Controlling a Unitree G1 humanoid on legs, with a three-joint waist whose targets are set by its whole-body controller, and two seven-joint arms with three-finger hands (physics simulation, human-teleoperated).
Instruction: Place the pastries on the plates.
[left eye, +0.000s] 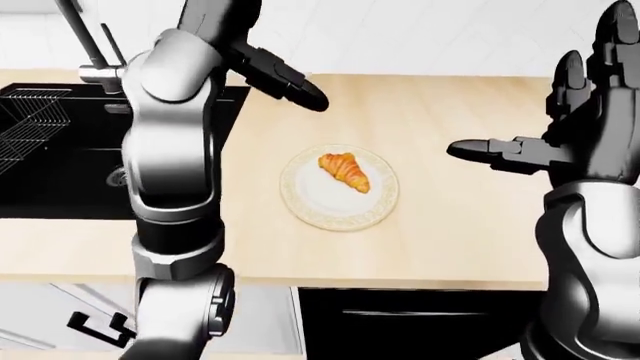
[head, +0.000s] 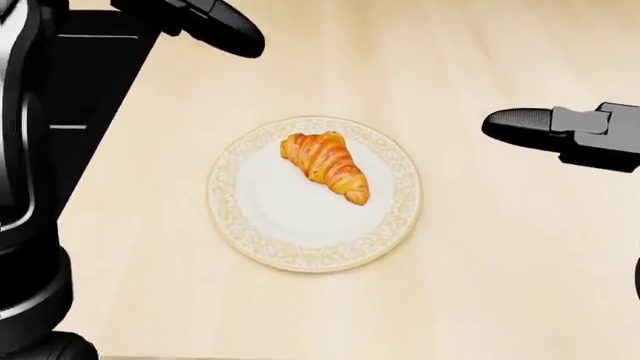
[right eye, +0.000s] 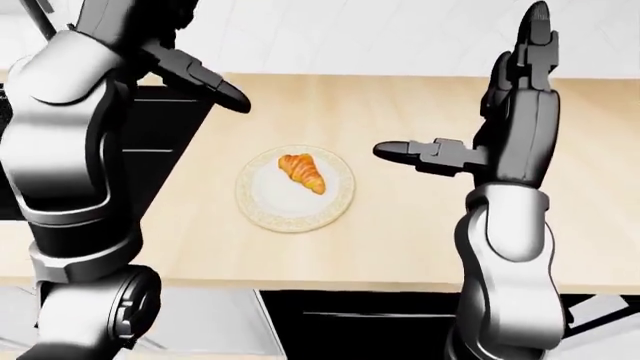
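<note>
A golden croissant (head: 325, 165) lies on a white plate with a patterned cream rim (head: 240, 232) on the wooden counter. My left hand (left eye: 285, 79) is raised above the counter, up and left of the plate, fingers spread, holding nothing. My right hand (right eye: 500, 112) is raised to the right of the plate, fingers pointing up and thumb (head: 525, 124) stretched toward the plate, empty. Neither hand touches the croissant or the plate. Only one plate and one pastry show.
A black sink (left eye: 60, 161) with a wire rack (left eye: 30, 127) and a metal tap (left eye: 90, 45) sits at the left of the counter (left eye: 450, 240). A dark cabinet front (left eye: 410, 322) lies below the counter's near edge. A white wall runs along the top.
</note>
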